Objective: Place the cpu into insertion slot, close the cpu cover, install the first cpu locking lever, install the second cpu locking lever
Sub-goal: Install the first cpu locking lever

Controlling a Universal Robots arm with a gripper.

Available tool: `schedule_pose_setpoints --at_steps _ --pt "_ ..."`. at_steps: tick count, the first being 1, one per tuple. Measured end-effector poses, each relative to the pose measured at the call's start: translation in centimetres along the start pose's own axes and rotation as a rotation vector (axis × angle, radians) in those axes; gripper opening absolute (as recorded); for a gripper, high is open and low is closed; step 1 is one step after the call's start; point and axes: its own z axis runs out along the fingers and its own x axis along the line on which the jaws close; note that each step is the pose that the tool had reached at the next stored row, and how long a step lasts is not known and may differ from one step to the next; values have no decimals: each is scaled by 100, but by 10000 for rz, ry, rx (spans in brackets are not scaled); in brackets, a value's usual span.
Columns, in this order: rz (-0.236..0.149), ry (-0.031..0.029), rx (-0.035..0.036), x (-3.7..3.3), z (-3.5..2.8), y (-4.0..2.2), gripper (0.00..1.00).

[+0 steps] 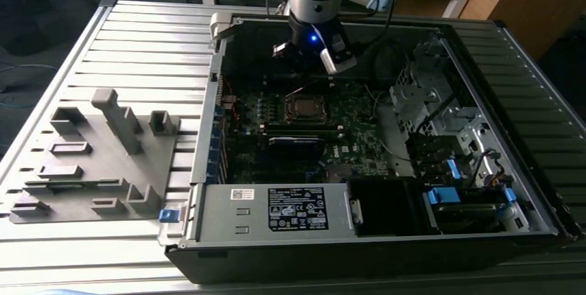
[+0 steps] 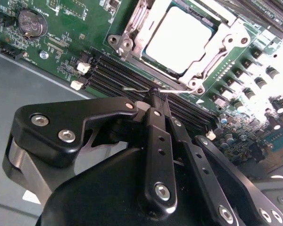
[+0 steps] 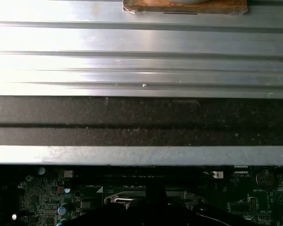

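Note:
The cpu (image 2: pixel 179 37) lies flat in the insertion slot (image 1: pixel 304 106), its silver top showing. The cpu cover (image 2: pixel 217 52) lies down around it as a silver frame. A thin wire locking lever (image 2: pixel 132 88) runs along the socket's edge beside the memory slots. In the second wrist view my gripper (image 2: pixel 155 100) is shut, its black fingertips (image 2: pixel 153 113) right at that wire; I cannot tell whether they pinch it. In the exterior view the gripper (image 1: pixel 309 68) hangs over the board just behind the socket.
The open computer case (image 1: pixel 512 137) has walls all around the board. Long black memory slots (image 2: pixel 113 75) lie next to the socket, and a coin battery (image 2: pixel 30 23) sits further off. A grey fixture tray (image 1: pixel 92 164) stands at the exterior view's left. The power supply (image 1: pixel 274 209) sits at the front.

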Motion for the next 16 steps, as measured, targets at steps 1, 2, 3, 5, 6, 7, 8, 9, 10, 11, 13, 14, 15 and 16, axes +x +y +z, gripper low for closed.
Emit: schedule_pose_setpoints --at_steps 1,2,3,5,6,7,8,9,10,11,13,14,15,16 --pt "0 1 12 0 3 -1 11" --pt "-1 2 19 0 4 -1 11" --pt "-2 2 21 -1 4 -1 11" --pt "-2 1 20 -1 5 -1 11" --pt "-2 0 19 -1 5 -1 11" --pt "-2 0 19 -1 5 -1 11" --pt "-2 -1 16 -1 9 -1 11" --pt "-2 -3 15 -1 16 -2 11" --pt "-2 -1 17 0 23 -3 11" --pt "-2 0 19 0 31 -5 11" --pt "-2 0 19 1 48 -8 11" --pt "-1 0 20 1 57 -9 11" --pt "-2 0 19 -1 64 -10 11" --pt "-2 0 20 -5 69 -11 11"
